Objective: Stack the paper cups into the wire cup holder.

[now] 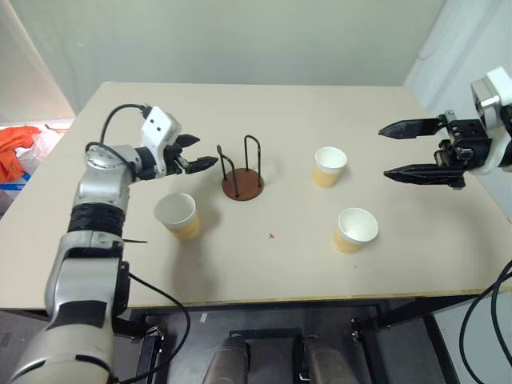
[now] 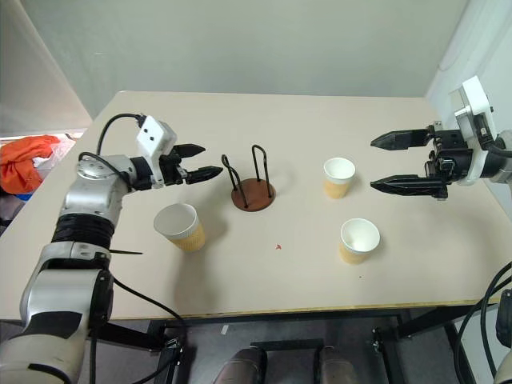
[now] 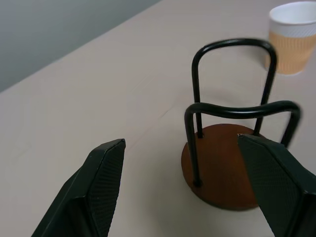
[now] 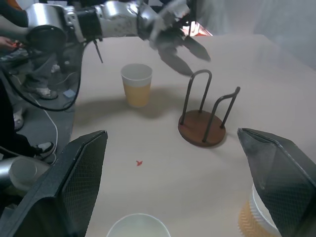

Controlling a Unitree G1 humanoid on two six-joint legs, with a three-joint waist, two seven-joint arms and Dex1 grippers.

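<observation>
Three cups stand loose on the table [image 1: 384,272]: one [image 1: 178,216] below the empty-handed, spread left gripper [image 1: 202,153], the empty holder [image 1: 242,178] mid-table, two [image 1: 329,166] [image 1: 354,230] near the spread, empty right gripper [image 1: 405,150]. Stacking seems unstarted; next, move the left gripper to the holder's wire.

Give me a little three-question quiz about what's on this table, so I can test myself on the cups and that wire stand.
1. How many paper cups stand on the table?
2. True or false: a cup already sits in the wire cup holder.
3. Which gripper is nearer the holder: A left, B right?

Key:
1. Three: the left cup, the far right cup, the near right cup.
2. False; it is empty.
3. A.
</observation>
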